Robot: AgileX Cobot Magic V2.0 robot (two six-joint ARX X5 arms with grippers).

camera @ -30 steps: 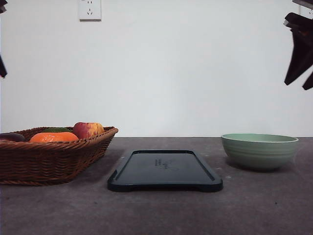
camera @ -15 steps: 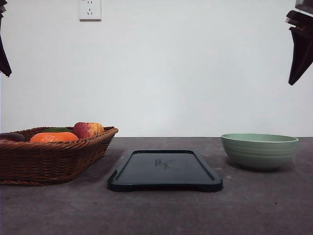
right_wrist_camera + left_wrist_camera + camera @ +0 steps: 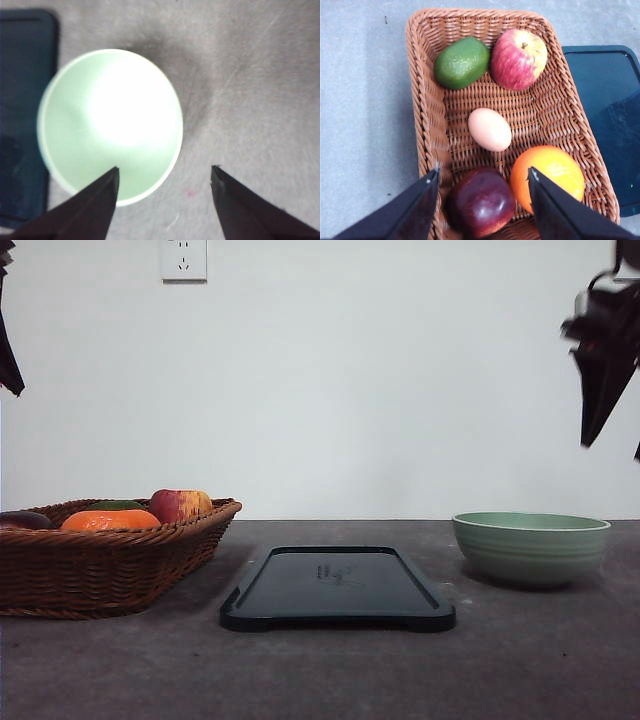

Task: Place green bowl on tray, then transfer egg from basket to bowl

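Comparing with a second ago: tray [image 3: 337, 585] bare at near centre of tabletop [image 3: 320, 670]; green bowl [image 3: 530, 548] unmoved beside it. Right gripper [image 3: 165, 175] has dropped lower above the bowl, jaws wide, empty. Egg [image 3: 489, 129] in basket [image 3: 427, 115]; left gripper [image 3: 484, 176] spread, empty, overhead.

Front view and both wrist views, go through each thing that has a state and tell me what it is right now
Pale green ceramic bowl: upright, empty, on the table, off the tray.
Glossy black rectangular tray: flat, bare.
Brown woven wicker basket: holding five pieces.
Pinkish-tan egg: lying in the basket, untouched.
Left gripper: open, above the basket.
Right gripper: open, above the bowl's rim.
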